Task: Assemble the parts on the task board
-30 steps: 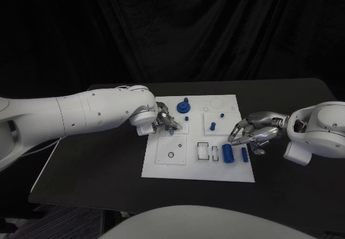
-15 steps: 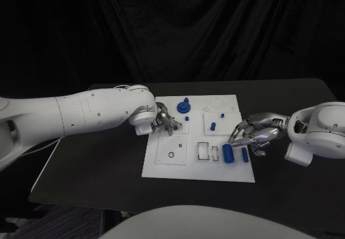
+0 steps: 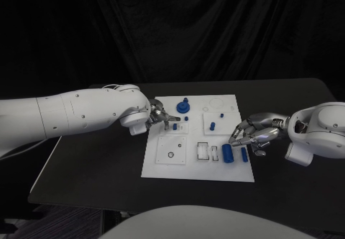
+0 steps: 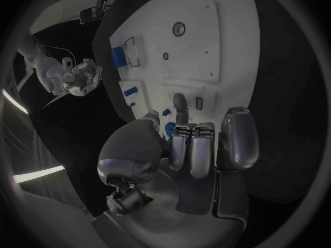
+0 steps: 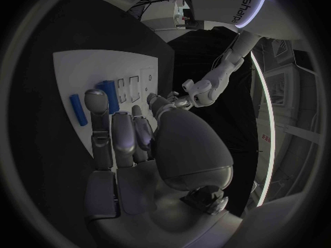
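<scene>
The white task board (image 3: 162, 167) lies mid-table. My left hand (image 3: 162, 119) hovers over its far left part, fingertips just beside a small blue peg (image 3: 175, 127) that stands in the board; the left wrist view shows this peg (image 4: 170, 128) between thumb and fingers, apart from them. My right hand (image 3: 252, 137) sits at the board's right edge with nothing in it, fingers (image 5: 113, 132) reaching toward a thick blue cylinder (image 3: 228, 153) and a slimmer one (image 3: 244, 154) lying on the board. A blue knob-like part (image 3: 183, 106) stands at the far edge.
More small blue pegs (image 3: 187, 118) (image 3: 221, 115) (image 3: 213, 126) stand in the board's middle. Rectangular slots (image 3: 203, 149) and a round hole (image 3: 170, 154) mark its near half. Bare black table (image 3: 93, 169) lies on both sides of the board.
My left hand has drawn back to the left off the small peg, which stays standing where it was. The right hand has hardly moved.
</scene>
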Controlling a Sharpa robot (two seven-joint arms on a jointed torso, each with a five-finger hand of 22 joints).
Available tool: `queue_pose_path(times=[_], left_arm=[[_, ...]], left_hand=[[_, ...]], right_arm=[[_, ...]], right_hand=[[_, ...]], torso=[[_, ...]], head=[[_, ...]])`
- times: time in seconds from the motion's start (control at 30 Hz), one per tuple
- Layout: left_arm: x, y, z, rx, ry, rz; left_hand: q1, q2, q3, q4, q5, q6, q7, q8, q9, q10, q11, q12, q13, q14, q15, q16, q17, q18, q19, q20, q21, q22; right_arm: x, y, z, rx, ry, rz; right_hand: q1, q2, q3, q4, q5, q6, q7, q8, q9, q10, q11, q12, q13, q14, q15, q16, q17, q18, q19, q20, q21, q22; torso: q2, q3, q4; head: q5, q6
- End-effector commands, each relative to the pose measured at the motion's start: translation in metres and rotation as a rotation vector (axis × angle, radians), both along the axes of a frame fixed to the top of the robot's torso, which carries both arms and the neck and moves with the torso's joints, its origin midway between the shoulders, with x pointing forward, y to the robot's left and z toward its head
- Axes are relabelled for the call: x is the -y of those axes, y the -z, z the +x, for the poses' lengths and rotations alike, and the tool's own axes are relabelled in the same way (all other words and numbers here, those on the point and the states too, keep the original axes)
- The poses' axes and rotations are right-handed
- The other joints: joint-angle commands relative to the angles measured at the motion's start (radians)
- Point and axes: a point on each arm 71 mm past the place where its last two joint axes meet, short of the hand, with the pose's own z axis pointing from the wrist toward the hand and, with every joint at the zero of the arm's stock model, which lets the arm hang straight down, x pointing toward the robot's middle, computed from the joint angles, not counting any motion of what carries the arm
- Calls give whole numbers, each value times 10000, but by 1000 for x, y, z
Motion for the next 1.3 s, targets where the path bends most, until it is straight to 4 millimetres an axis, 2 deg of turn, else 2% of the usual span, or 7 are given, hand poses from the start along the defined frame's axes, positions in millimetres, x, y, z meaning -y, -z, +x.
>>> queue_pose_path(times=[0.03,0.23,0.37,0.5,0.83,1.03,1.3], left_arm=[[1,-23,9,862,188,-26],[-7,-58,24,1252,114,369],[-12,-67,35,1353,192,817],[-14,-70,45,1495,481,1586],[-26,-54,65,1059,446,2724],[-27,-42,72,1053,340,2692],[-23,-33,78,1110,404,2537]], left_hand=[[179,26,-69,3,65,-65,-24,47,76,1022,-69,36,2628,1040,-94,-12,2634,-194,81,-21,45,1778],[770,208,6,-84,472,-292,-2,40,255,1022,-51,36,2628,1040,-79,-12,2634,-196,63,-20,42,1778],[990,198,6,-123,526,-367,12,23,311,1022,-36,36,2628,1040,-66,-12,2634,-212,81,-8,123,1800],[1170,174,1,-164,532,-394,17,62,403,1022,-30,36,2628,1040,-57,-12,2634,-230,107,-1,220,1825],[1354,63,-76,-213,453,-441,15,161,617,1022,-32,36,2628,1040,-58,-12,2634,-224,93,1,211,1818],[1436,22,-107,-253,484,-570,43,103,663,1022,-10,36,2628,1040,-45,-12,2634,-205,53,10,117,1791],[1572,35,-117,-311,518,-810,112,-27,717,1022,43,36,2628,1040,-2,-12,2634,-192,13,40,48,1770]], right_arm=[[0,0,0,32,75,82],[0,0,2,82,101,115],[-1,0,3,172,159,178],[0,-1,6,322,289,275],[6,-2,10,602,596,469],[7,-2,11,649,642,508],[8,-2,11,644,664,493]], right_hand=[[-87,4,-3,41,-19,77,-5,-17,-17,-23,-26,-51,-8,-66,5,-27,-10,135,-37,15,-7,6],[-96,-3,-16,57,-11,88,-8,-20,-24,-23,-28,-50,-13,-71,3,-34,-24,136,-38,15,-16,0],[-90,-4,-17,62,5,97,-12,-19,-27,-9,-32,-44,0,-61,2,-18,-6,128,-19,14,18,22],[60,-2,22,36,229,169,-37,-31,-68,20,-58,-29,13,-42,-22,15,7,122,16,-4,47,42],[302,8,124,-21,657,266,-51,-64,-139,60,-78,-9,27,-11,-43,70,24,100,93,-30,129,98],[316,9,131,-26,677,272,-52,-65,-143,61,-79,-9,26,-11,-44,70,21,101,92,-32,123,95],[316,9,131,-26,677,272,-52,-65,-143,61,-79,-9,26,-11,-44,70,21,101,92,-32,123,95]], torso=[[-4,0,14],[-12,2,1],[-38,37,-15],[-17,32,5],[41,9,-12],[113,-52,2],[198,-65,-16]], head=[[-29,2],[-23,2],[-6,2],[-31,2],[17,2],[21,2],[67,2]])
